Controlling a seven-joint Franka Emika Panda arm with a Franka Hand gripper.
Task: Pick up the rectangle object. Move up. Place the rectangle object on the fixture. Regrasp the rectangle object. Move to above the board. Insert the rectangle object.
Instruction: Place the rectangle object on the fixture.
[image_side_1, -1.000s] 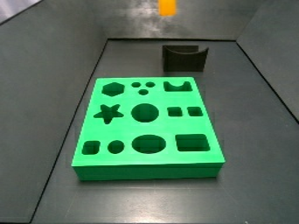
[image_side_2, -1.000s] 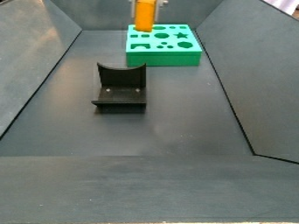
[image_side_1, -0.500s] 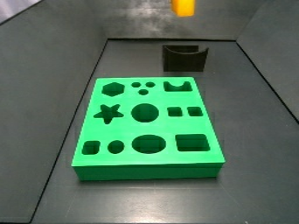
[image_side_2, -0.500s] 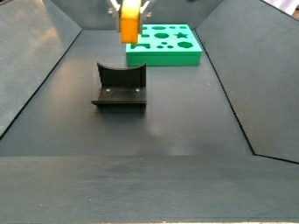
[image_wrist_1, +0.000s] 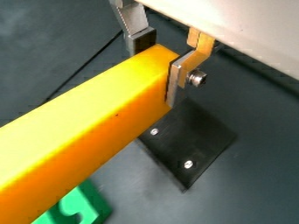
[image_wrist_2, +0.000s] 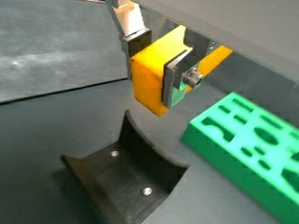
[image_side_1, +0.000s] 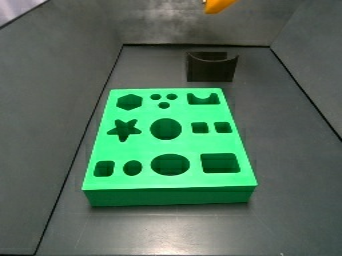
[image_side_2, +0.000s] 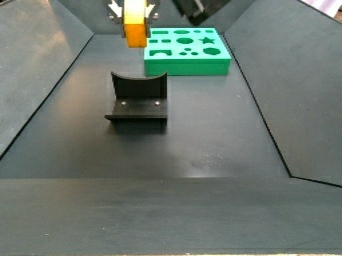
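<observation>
Leftward since before — hand (image_wrist_2: 158, 59) clamping rectangle object (image_wrist_2: 156, 73) above fixture (image_side_2: 136, 99), over dark floor (image_side_2: 201, 150) — board (image_side_2: 187, 50) behind.

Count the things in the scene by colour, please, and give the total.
Orange-yellow: 1, the rectangle object, held in the pincer above the floor.
Green: 1, the board.
Dark grey-black: 1, the fixture.
Total: 3.

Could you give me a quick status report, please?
Hand shut on block, airborne. Fixture below, empty. Board untouched. Nothing in the way.
</observation>
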